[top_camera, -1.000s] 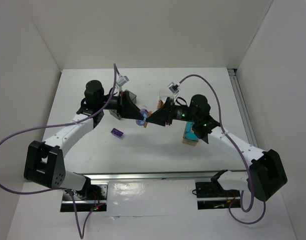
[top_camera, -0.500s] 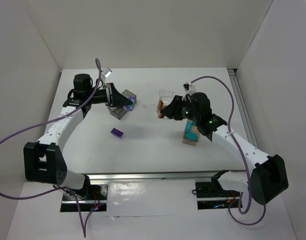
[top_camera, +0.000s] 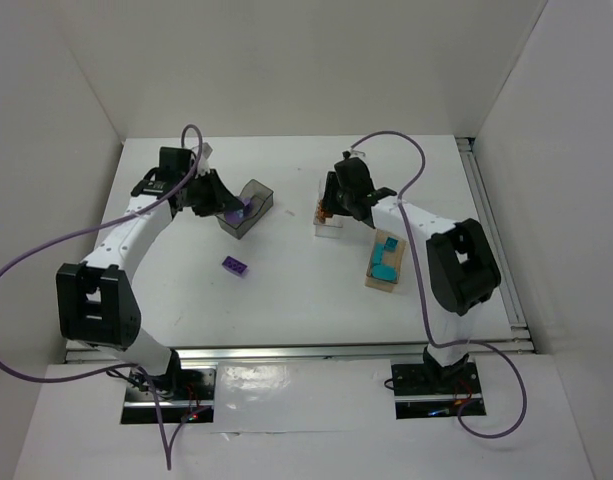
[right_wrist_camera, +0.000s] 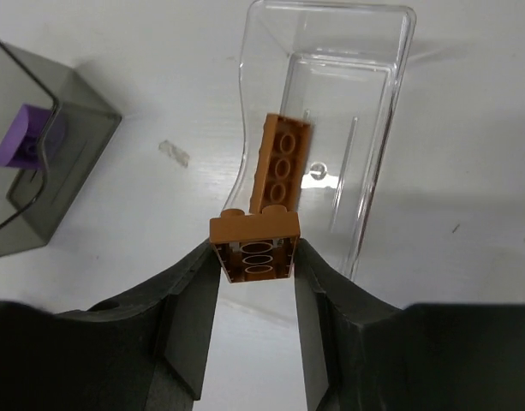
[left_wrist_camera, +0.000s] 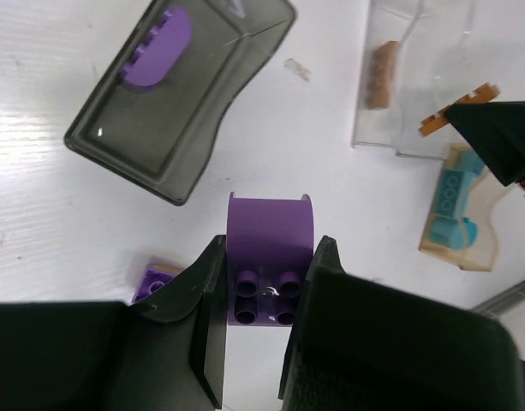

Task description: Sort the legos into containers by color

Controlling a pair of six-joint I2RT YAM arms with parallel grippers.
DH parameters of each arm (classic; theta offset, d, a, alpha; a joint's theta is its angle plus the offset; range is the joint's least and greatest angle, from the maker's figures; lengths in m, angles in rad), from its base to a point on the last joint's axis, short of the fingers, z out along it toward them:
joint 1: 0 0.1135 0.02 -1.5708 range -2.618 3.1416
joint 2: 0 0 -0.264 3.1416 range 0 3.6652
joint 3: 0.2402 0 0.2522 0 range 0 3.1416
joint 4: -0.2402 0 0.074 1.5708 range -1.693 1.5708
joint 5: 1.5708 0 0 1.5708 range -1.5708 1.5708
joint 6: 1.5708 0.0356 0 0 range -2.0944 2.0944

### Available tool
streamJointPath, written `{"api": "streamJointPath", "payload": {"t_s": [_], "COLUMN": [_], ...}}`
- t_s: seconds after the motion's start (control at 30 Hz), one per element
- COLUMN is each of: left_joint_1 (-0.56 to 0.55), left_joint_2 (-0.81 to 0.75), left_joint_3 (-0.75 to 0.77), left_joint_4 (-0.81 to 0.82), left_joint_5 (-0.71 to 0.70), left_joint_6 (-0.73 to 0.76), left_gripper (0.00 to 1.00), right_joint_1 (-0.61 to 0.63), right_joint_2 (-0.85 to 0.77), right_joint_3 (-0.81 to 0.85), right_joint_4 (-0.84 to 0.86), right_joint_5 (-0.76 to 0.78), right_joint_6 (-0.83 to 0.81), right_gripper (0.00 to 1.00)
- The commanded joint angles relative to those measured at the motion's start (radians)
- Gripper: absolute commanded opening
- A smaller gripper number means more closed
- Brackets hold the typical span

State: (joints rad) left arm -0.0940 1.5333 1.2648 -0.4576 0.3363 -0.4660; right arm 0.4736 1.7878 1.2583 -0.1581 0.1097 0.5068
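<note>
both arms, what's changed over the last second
The left gripper swung left from the table's middle to the dark grey box, shut on a purple brick. The right gripper drew off right and farther back to the clear box, opening around an orange-brown brick. The loose purple brick and the tan box with its teal bricks stayed put.

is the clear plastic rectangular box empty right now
No, a long orange-brown studded brick lies inside the clear plastic box.
</note>
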Motion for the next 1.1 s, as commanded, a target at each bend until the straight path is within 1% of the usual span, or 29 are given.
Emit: {"api": "streamJointPath", "payload": {"t_s": [0.0, 0.03, 0.07, 0.1, 0.13, 0.2, 0.3, 0.33, 0.37, 0.43, 0.47, 0.5, 0.57, 0.6, 0.63, 0.67, 0.7, 0.73, 0.77, 0.8, 0.83, 0.87, 0.9, 0.93, 0.97, 1.0, 1.03, 1.07], "left_joint_1": [-0.004, -0.004, -0.004, -0.004, -0.004, -0.013, -0.013, -0.013, -0.024, -0.038, -0.049, -0.049, -0.049, -0.049, -0.061, -0.073, -0.073, -0.088, -0.101, -0.101, -0.116, -0.116, -0.127, -0.136, -0.145, -0.163, -0.174, -0.185], "left_joint_2": [0.04, 0.065, 0.077, 0.089, 0.102, 0.149, 0.188, 0.215, 0.229, 0.263, 0.302, 0.323, 0.361, 0.393, 0.404, 0.404, 0.404, 0.39, 0.375, 0.358, 0.302, 0.265, 0.225, 0.184, 0.097, 0.053, 0.009, -0.036], "left_joint_3": [0.067, 0.067, 0.079, 0.093, 0.102, 0.12, 0.159, 0.183, 0.197, 0.232, 0.273, 0.295, 0.359, 0.381, 0.401, 0.431, 0.441, 0.441, 0.441, 0.441, 0.42, 0.391, 0.31, 0.268, 0.225, 0.135, 0.084, 0.035], "left_joint_4": [-0.038, -0.038, -0.038, -0.038, -0.038, -0.038, -0.038, -0.038, -0.038, -0.038, -0.059, -0.059, -0.087, -0.101, -0.125, -0.139, -0.139, -0.153, -0.153, -0.168, -0.168, -0.168, -0.149, -0.139, -0.139, -0.139, -0.139, -0.127], "left_joint_5": [-0.057, -0.066, -0.077, -0.091, -0.1, -0.114, -0.123, -0.123, -0.123, -0.161, -0.172, -0.172, -0.181, -0.181, -0.197, -0.21, -0.227, -0.25, -0.266, -0.285, -0.343, -0.37, -0.381, -0.408, -0.437, -0.468, -0.492, -0.528], "left_joint_6": [0.026, 0.026, 0.026, 0.026, 0.026, 0.017, 0.006, 0.006, 0.006, 0.006, 0.016, 0.017, 0.017, 0.017, 0.03, 0.03, 0.03, 0.041, 0.041, 0.041, 0.021, 0.0, -0.02, -0.043, -0.098, -0.133, -0.169, -0.25], "left_gripper": [0.0, 0.0, 0.0, 0.0, 0.0, 0.0, 0.0, 0.0, 0.0, 0.0, 0.0, 0.13, 0.44, 0.58, 0.66, 0.8, 0.82, 0.89, 0.92, 0.92, 0.91, 0.88, 0.86, 0.81, 0.78, 0.74, 0.72, 0.72], "right_joint_1": [-0.006, -0.006, -0.015, -0.015, -0.015, -0.015, -0.015, -0.015, -0.006, -0.006, -0.006, -0.006, -0.006, -0.006, -0.006, -0.006, -0.006, -0.006, -0.006, -0.006, -0.006, -0.006, -0.006, -0.006, -0.006, -0.006, -0.006, -0.006], "right_joint_2": [0.06, 0.086, 0.096, 0.096, 0.105, 0.087, 0.003, -0.028, -0.092, -0.155, -0.218, -0.246, -0.297, -0.342, -0.364, -0.382, -0.415, -0.427, -0.438, -0.461, -0.472, -0.482, -0.493, -0.504, -0.516, -0.516, -0.527, -0.527], "right_joint_3": [0.101, 0.121, 0.131, 0.142, 0.151, 0.162, 0.11, 0.089, 0.04, -0.009, -0.06, -0.082, -0.12, -0.149, -0.161, -0.171, -0.183, -0.183, -0.183, -0.194, -0.194, -0.204, -0.204, -0.218, -0.218, -0.229, -0.24, -0.24], "right_joint_4": [-0.04, -0.04, -0.04, -0.05, -0.05, -0.064, -0.064, -0.052, -0.052, -0.043, -0.043, -0.043, -0.052, -0.066, -0.083, -0.083, -0.098, -0.109, -0.13, -0.139, -0.139, -0.139, -0.139, -0.149, -0.149, -0.149, -0.149, -0.149], "right_joint_5": [0.07, 0.07, 0.07, 0.082, 0.096, 0.114, 0.166, 0.176, 0.185, 0.194, 0.194, 0.194, 0.203, 0.203, 0.203, 0.203, 0.212, 0.212, 0.212, 0.222, 0.222, 0.222, 0.222, 0.211, 0.211, 0.211, 0.2, 0.2], "right_joint_6": [-0.025, -0.016, -0.016, -0.016, -0.007, -0.007, -0.007, -0.007, -0.007, -0.017, -0.017, -0.017, -0.017, -0.017, -0.017, -0.017, -0.017, -0.017, -0.017, -0.017, -0.017, -0.017, -0.017, -0.017, -0.017, -0.017, -0.017, -0.017], "right_gripper": [0.57, 0.66, 0.71, 0.78, 0.8, 0.82, 0.83, 0.83, 0.83, 0.83, 0.83, 0.83, 0.83, 0.83, 0.83, 0.83, 0.83, 0.83, 0.83, 0.83, 0.83, 0.83, 0.83, 0.83, 0.83, 0.83, 0.83, 0.83]}}
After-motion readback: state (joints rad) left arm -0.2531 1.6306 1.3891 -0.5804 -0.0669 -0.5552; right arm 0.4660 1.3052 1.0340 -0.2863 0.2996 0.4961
